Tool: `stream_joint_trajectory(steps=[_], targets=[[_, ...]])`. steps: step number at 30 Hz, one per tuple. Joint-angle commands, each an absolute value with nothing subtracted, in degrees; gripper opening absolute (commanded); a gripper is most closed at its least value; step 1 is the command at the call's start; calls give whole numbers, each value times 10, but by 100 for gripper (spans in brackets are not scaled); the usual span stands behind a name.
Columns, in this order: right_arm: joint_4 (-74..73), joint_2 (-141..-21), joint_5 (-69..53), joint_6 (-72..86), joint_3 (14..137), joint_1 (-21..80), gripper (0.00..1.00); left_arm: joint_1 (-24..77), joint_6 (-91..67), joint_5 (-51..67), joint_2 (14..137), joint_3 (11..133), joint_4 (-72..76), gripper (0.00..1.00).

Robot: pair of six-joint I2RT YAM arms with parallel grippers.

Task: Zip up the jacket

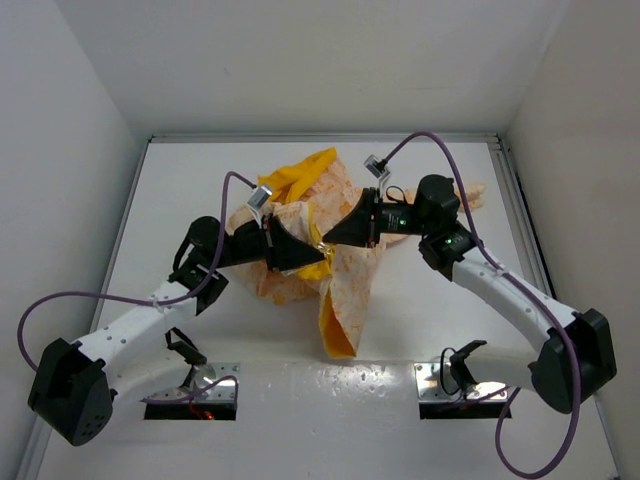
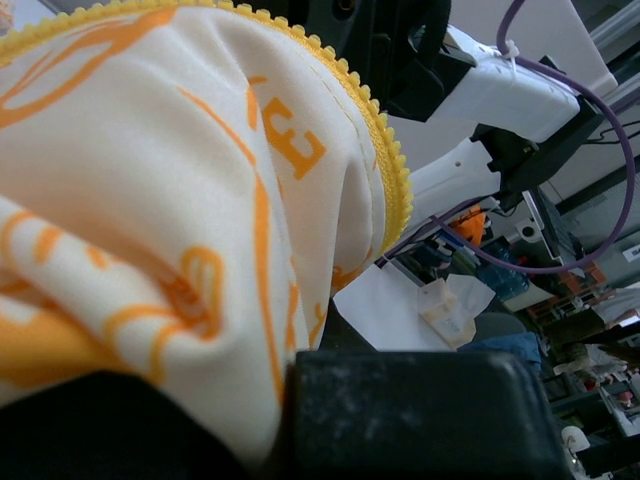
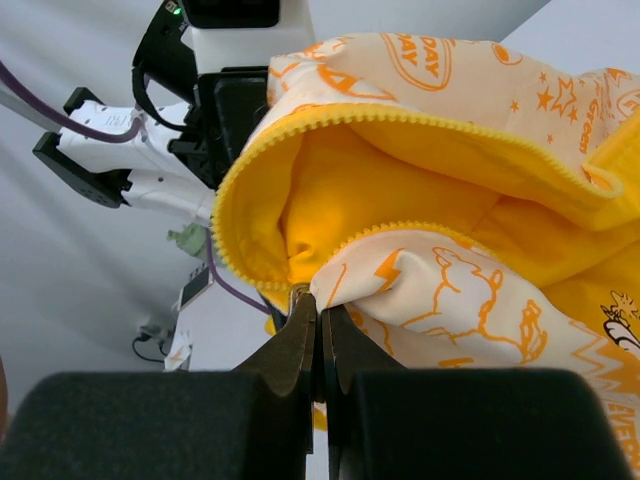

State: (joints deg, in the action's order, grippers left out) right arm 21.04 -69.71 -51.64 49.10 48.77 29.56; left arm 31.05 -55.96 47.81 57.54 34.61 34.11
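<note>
**A:** Where's the jacket (image 1: pixel 352 285) at?

**B:** Middle of the table (image 1: pixel 200 180), bunched up and partly lifted off it.

**A:** And the grippers?

**B:** Right gripper (image 3: pixel 318 312) is clamped on the yellow zipper edge (image 3: pixel 400 232). Left gripper (image 1: pixel 318 260) is closed with cream fabric pinched in it. Both tips sit over the table's middle, just beside each other.

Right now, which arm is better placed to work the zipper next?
Right, probably. The right gripper pinches the yellow zipper edging of the jacket at its very tip; the left gripper only clamps bunched printed fabric.
</note>
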Motion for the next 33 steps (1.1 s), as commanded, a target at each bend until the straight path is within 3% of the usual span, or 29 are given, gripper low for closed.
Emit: stream_joint_trajectory(steps=[1, 5, 7, 9, 12, 19, 21, 27, 31, 33], targets=[[272, -708, -475, 487, 520, 308, 0, 345, -557, 520, 569, 342, 393, 0], [262, -701, -480, 482, 516, 308, 3, 345, -552, 510, 563, 342, 388, 0], [244, -691, -483, 463, 508, 308, 14, 345, -547, 505, 563, 337, 382, 0], [209, -674, -485, 447, 505, 298, 35, 345, -547, 504, 563, 337, 382, 0], [143, -650, -488, 425, 512, 273, 46, 345, -541, 499, 558, 331, 382, 0], [15, -565, -516, 391, 518, 158, 44, 339, -553, 483, 553, 325, 388, 0], [-13, -536, -526, 400, 515, 145, 37, 339, -558, 477, 553, 325, 388, 0], [-71, -504, -565, 444, 484, 164, 34, 334, -563, 472, 558, 330, 394, 0], [-64, -507, -559, 389, 476, 199, 55, 334, -534, 495, 563, 347, 373, 0], [-79, -521, -577, 327, 515, 203, 54, 334, -516, 524, 563, 359, 338, 0]])
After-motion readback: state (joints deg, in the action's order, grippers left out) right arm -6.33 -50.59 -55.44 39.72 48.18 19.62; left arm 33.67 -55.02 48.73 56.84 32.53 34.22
